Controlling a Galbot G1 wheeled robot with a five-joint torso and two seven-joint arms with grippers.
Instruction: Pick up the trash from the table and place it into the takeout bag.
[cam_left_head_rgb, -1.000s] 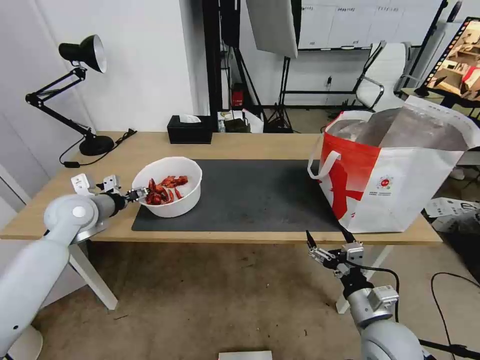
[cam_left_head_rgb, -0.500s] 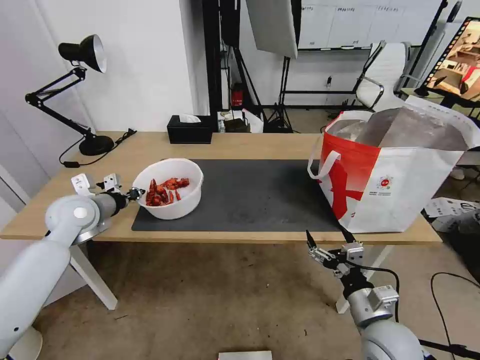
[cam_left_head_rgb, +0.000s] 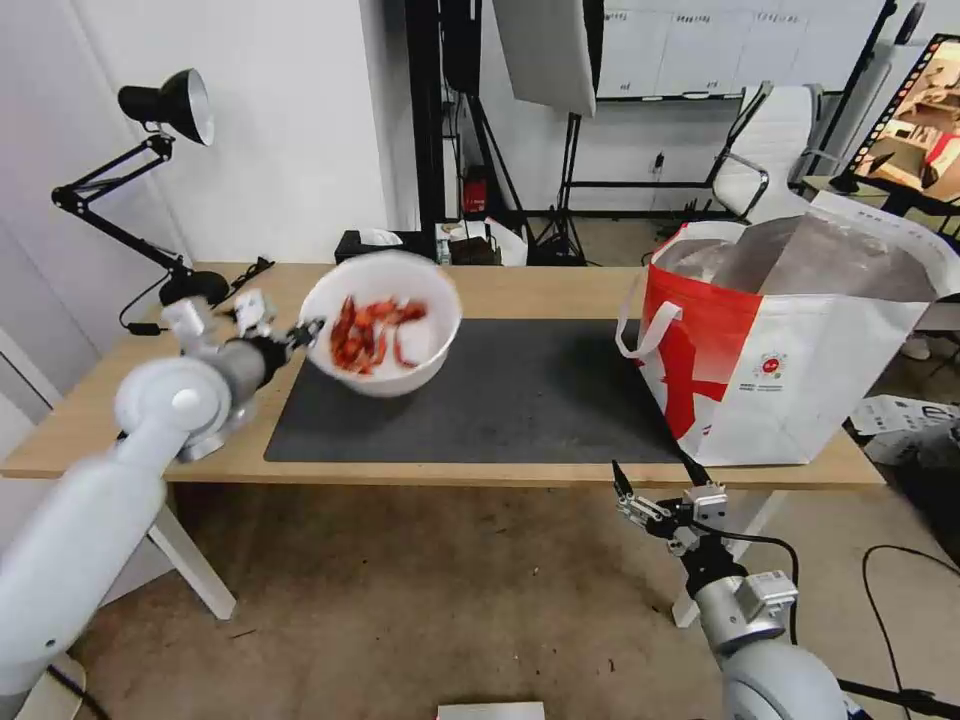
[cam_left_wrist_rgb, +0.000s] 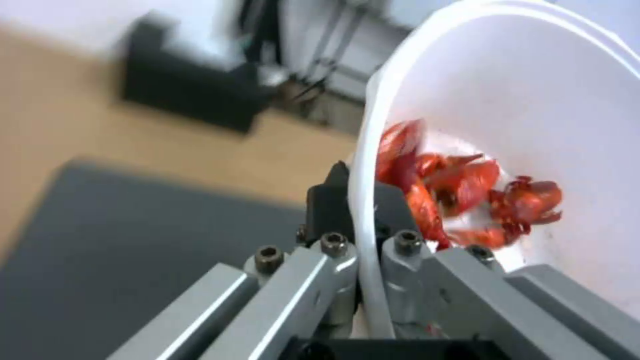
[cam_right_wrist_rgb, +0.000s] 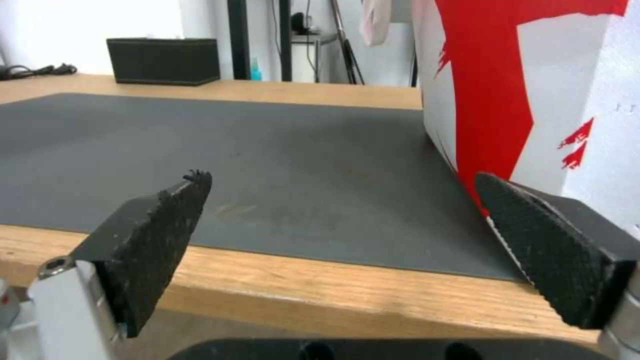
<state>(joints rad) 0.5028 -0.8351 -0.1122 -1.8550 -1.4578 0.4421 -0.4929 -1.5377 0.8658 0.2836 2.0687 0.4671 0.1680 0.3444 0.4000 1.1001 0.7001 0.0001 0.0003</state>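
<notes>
The white bowl (cam_left_head_rgb: 382, 322) of red crayfish shells (cam_left_head_rgb: 368, 330) was held clear of the table (cam_left_head_rgb: 520, 290), raised above the left end of the dark grey mat (cam_left_head_rgb: 500, 395) and tipped so that its open side was seen from the head view. The left gripper (cam_left_head_rgb: 303, 333) was clamped on the bowl's rim; in the left wrist view the jaws were seen pinched on the thin white wall (cam_left_wrist_rgb: 365, 235), one inside among the shells (cam_left_wrist_rgb: 467, 200), one outside. The takeout bag (cam_left_head_rgb: 790, 350) was stood open at the right end of the table, its foil lining showing. The right gripper (cam_left_head_rgb: 655, 490) was kept low, just off the table's front edge near the bag, jaws spread wide with nothing between them. A black tissue box (cam_right_wrist_rgb: 163, 61) was set along the far edge.
</notes>
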